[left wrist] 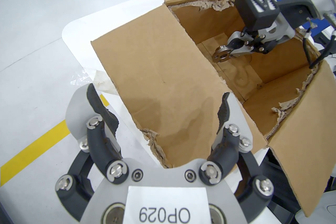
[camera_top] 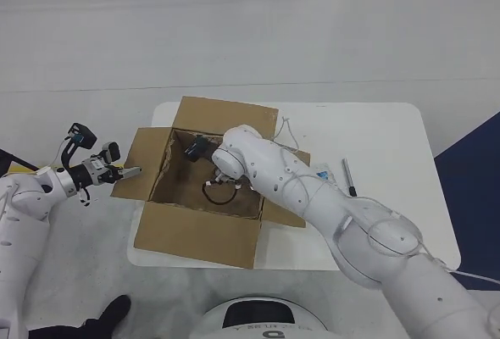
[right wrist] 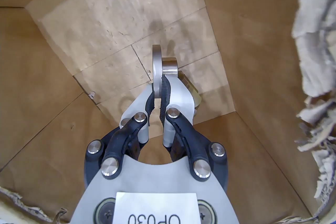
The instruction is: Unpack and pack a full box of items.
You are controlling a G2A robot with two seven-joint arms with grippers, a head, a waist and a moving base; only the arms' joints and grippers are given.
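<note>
My right gripper (right wrist: 158,89) sits inside the open cardboard box (camera_top: 197,230) on the white bench (camera_top: 377,136), clamped on a metal flange (right wrist: 157,64) near its floor. My left gripper (left wrist: 157,93), spread wide, straddles the box's 9 o'clock flap (left wrist: 162,57).

box (camera_top: 199,233) 1 | metal flange (right wrist: 157,70) 1 | pen (camera_top: 349,176) 1 | table (camera_top: 386,144) 1

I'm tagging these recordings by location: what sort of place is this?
Probably a robot lab or workshop hall: a smooth pale grey floor with a yellow line, a plain white table holding a torn brown cardboard box, and a dark blue panel beside it.
</note>
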